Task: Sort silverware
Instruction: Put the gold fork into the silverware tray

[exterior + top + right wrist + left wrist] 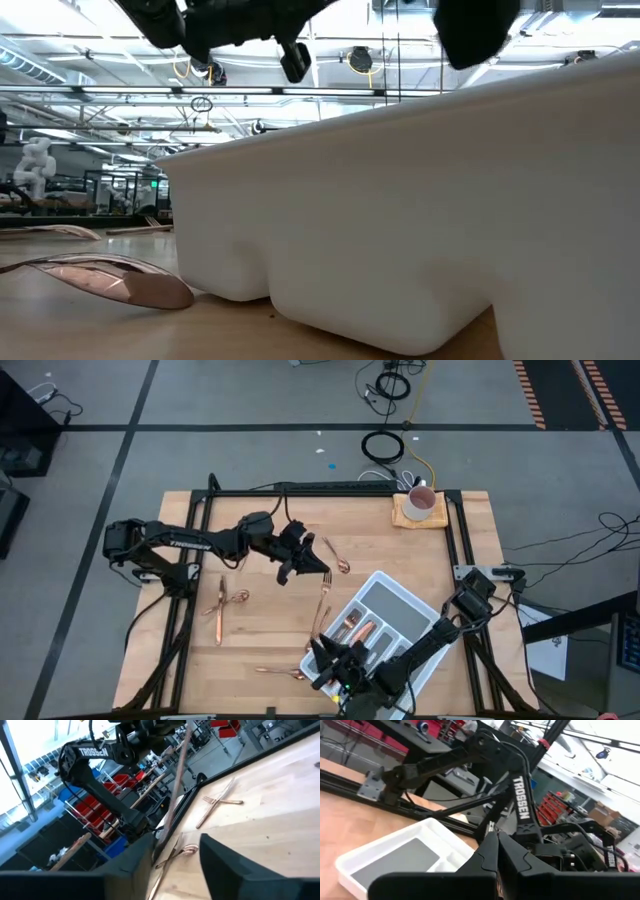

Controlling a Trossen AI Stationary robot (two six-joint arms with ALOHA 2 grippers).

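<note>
On the pale wooden plank table [255, 635], framed in black metal, one long white plastic tray [412, 600] with smooth rounded dividers lies at an angle near the right corner. The silverware [322, 603] is slim, shiny and rose-gold. In the high view at least three pieces lie in the tray's compartments. Five more seem to lie loose on the wood: two crossed at the left, one spoon near the far middle, one fork just left of the tray, and one spoon at the near edge. The exact total is hard to tell. One white ceramic mug [421, 502] stands on a small square wooden board [404, 518] at the far right corner. Two dark arms are at work. The left gripper [297, 557] is over the far middle of the table just beside the spoon there, its jaws closed on the tined end of a rose-gold fork. The right gripper [325, 658] is at the tray's near left end with its jaws apart, and one thin rose-gold shaft [175, 785] runs through the gap. Each wrist view shows the white lettering "TROSSEN" on the other arm.
</note>
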